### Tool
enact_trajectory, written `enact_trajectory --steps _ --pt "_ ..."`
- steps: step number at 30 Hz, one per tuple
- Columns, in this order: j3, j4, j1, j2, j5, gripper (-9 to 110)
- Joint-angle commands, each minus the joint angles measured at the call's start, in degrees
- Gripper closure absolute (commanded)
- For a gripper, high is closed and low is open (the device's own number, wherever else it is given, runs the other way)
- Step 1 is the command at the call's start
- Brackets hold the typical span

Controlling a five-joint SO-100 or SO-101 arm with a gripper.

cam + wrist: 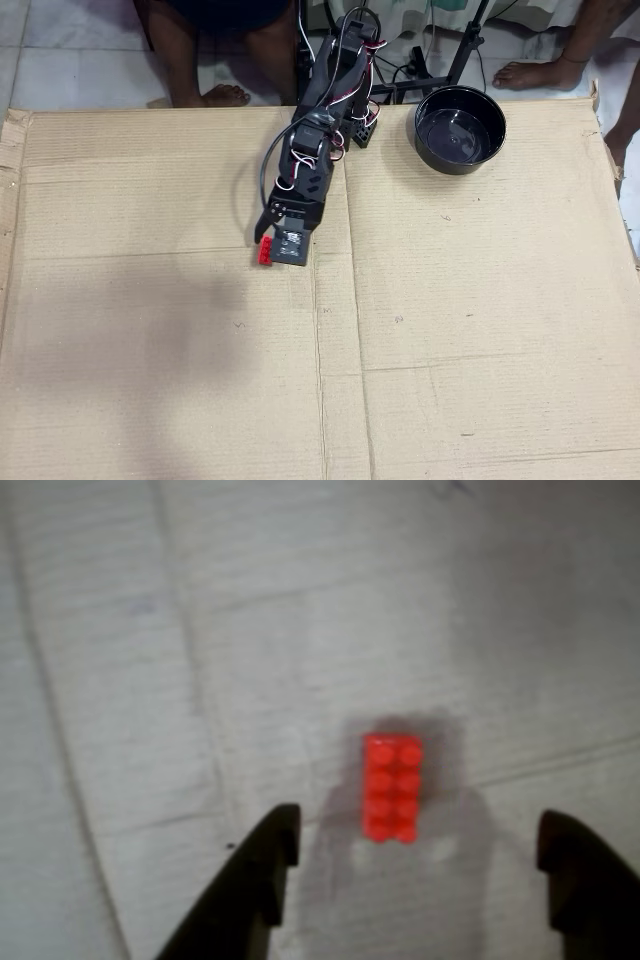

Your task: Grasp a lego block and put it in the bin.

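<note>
Gripper (415,855) jaws wide open, empty, straddling lego block (392,786), which lies just ahead between them, long axis along approach.

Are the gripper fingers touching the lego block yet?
Apart. The wrist view shows the gripper open, with bare cardboard between each black finger and the lego block.

My wrist cam looks close down past my gripper (418,845) at cardboard (200,630); overhead cam sees the whole sheet, sharing the lego block (265,253).
</note>
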Motion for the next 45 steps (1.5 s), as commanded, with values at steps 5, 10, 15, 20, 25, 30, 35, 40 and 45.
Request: enact_trajectory --steps 5,10,15,20,25,30,35,40,45 --pt "-1.0 1.1 4.9 -0.7 0.4 74" --pt "-0.7 5.1 6.1 -0.7 0.4 74" --pt "0.4 6.2 5.2 -0.7 0.4 74" --pt "2.8 3.9 4.9 -0.8 0.5 74" --pt "5.7 -2.0 4.2 -1.3 0.5 74" --pt "5.5 -7.4 4.1 -6.4 0.5 74" --pt "5.4 -11.4 4.1 -9.8 0.5 75" --pt "6.1 -11.6 4.2 -10.5 0.5 75" --pt "6.5 -11.0 4.2 -10.5 0.5 75"
